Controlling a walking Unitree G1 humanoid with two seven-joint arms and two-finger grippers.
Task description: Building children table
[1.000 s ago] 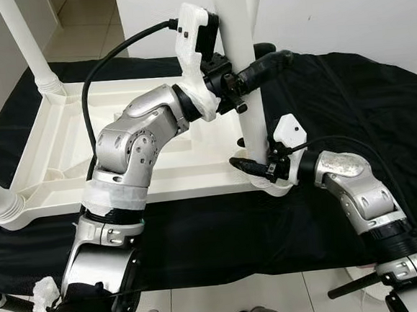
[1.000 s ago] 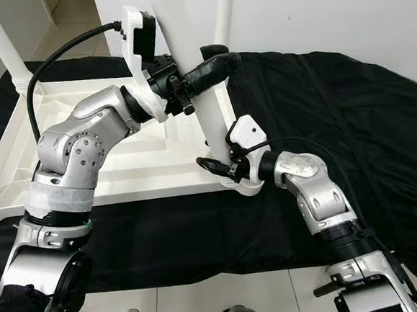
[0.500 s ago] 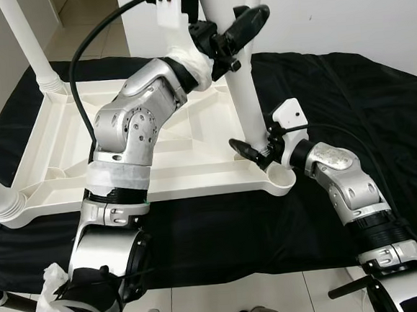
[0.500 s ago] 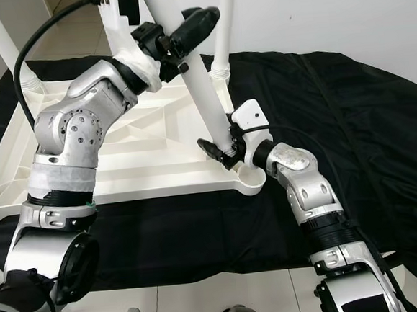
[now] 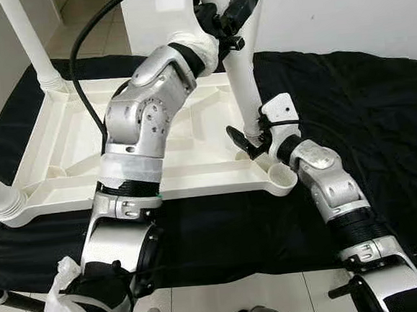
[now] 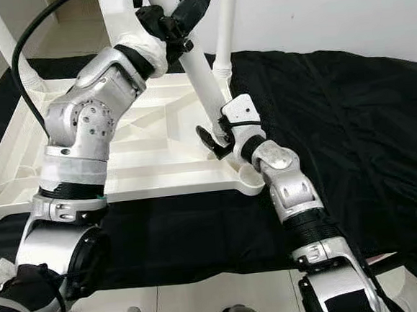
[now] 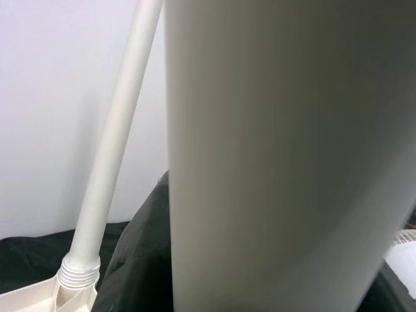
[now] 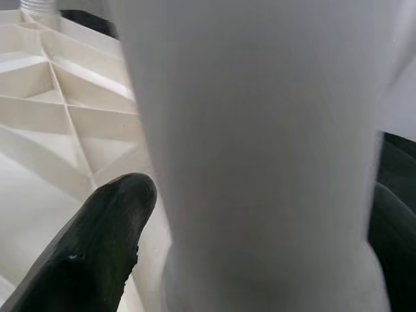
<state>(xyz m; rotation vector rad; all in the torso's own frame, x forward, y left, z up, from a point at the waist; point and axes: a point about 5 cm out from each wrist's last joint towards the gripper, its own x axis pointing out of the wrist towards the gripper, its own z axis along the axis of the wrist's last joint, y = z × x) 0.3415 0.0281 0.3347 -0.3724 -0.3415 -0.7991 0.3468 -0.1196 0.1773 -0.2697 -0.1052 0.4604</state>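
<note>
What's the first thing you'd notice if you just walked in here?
Two silver robot arms hold one white table leg, tilted, its foot near the empty corner socket of an upside-down white table top on a black cloth. The left gripper clamps the leg high up, the right gripper low down. Other legs already stand in their corners.

Table leg (image 5: 240, 74) top beyond frame

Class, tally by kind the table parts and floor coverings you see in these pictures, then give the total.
Table legs: 4
Tabletop: 1
Black cloth: 1
Total: 6
</note>
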